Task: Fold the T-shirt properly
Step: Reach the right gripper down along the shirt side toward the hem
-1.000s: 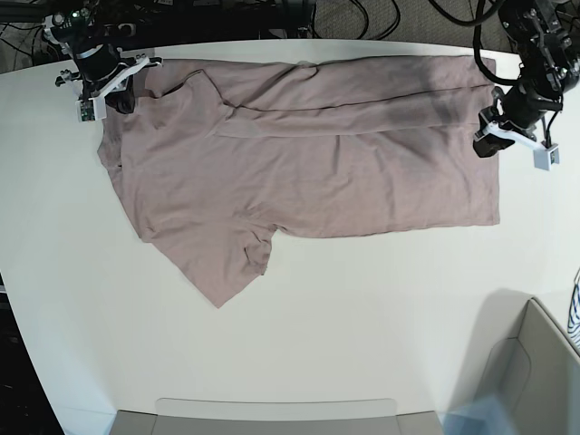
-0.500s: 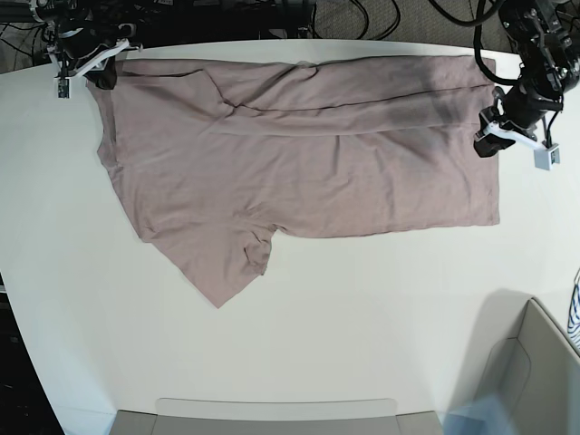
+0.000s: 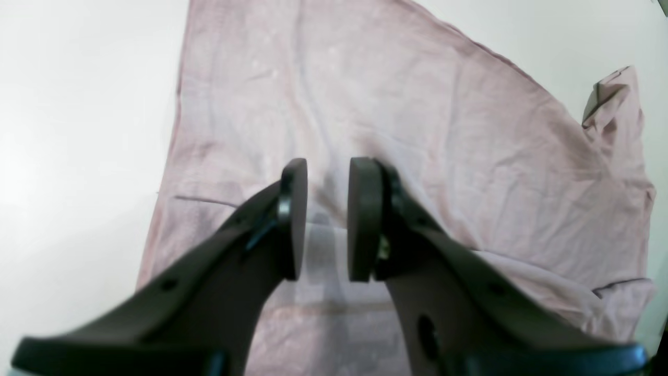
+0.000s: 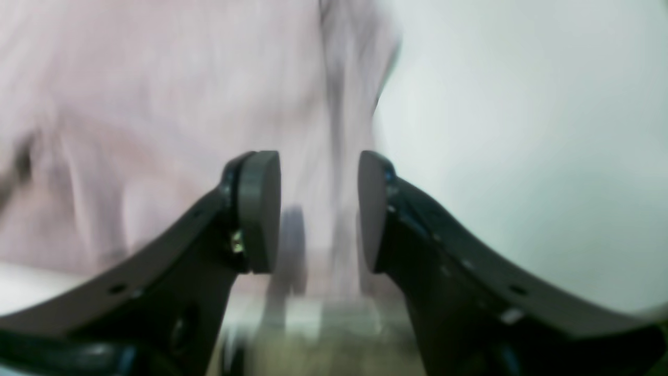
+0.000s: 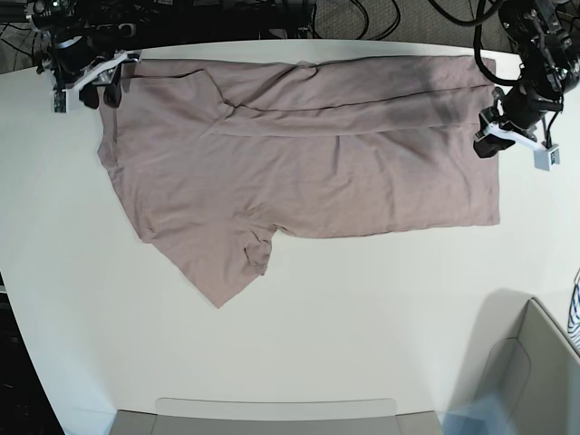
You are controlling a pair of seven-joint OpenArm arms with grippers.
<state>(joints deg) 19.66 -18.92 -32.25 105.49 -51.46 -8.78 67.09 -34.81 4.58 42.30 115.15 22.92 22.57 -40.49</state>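
Observation:
The mauve-pink T-shirt (image 5: 308,163) lies spread flat on the white table (image 5: 362,317), its back long edge folded over toward the middle and a sleeve (image 5: 227,272) pointing to the front. My left gripper (image 5: 487,143) hovers at the shirt's right edge; in the left wrist view it (image 3: 326,219) is slightly open and empty above the fabric (image 3: 417,104). My right gripper (image 5: 98,89) is at the shirt's back left corner; in the blurred right wrist view it (image 4: 318,209) is open and empty over the shirt's edge (image 4: 156,104).
A grey bin (image 5: 535,362) stands at the front right, with a blue-and-white striped cloth (image 5: 575,317) at the right edge. A grey tray (image 5: 272,417) lies along the front edge. Cables (image 5: 362,18) run behind the table's back edge.
My right gripper pulled the shirt's back left corner back and left, then let go as it came slightly forward. That corner now lies flatter. The left arm has not moved.

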